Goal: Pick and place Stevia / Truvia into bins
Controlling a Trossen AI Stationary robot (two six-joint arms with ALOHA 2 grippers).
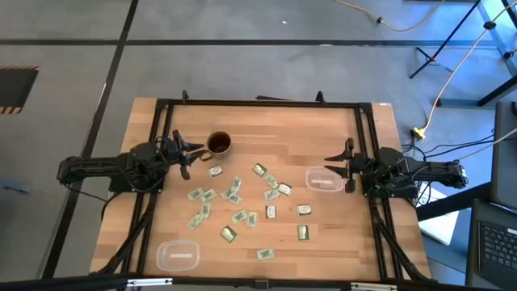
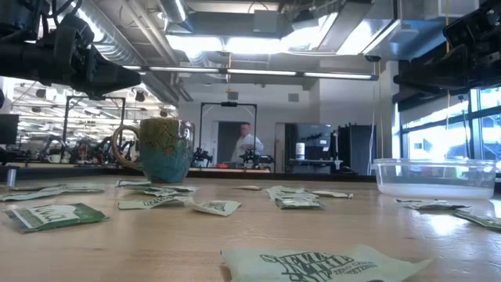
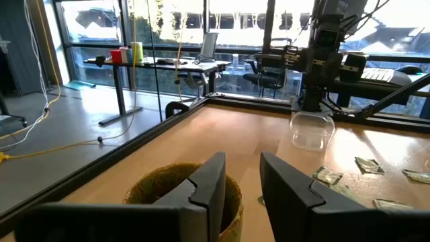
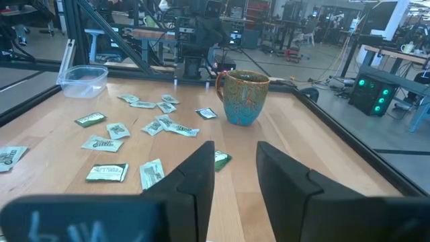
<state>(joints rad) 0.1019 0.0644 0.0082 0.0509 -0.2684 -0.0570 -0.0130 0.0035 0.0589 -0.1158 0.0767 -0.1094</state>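
Left gripper (image 1: pixel 187 155) hovers open beside mug (image 1: pixel 219 144).

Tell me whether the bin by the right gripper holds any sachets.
Empty: the bin shows only clear plastic; sachets lie on the table.

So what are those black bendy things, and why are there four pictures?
They are two robot arms, each ending in a two-finger claw. One picture looks down from above, one looks across the table from its edge, and two come from cameras on the arms' wrists. The left gripper waits near the mug. The right gripper waits by a clear bin. Another bin sits at the near edge. Little green sweetener packets lie scattered between. Both claws are open, holding nothing.
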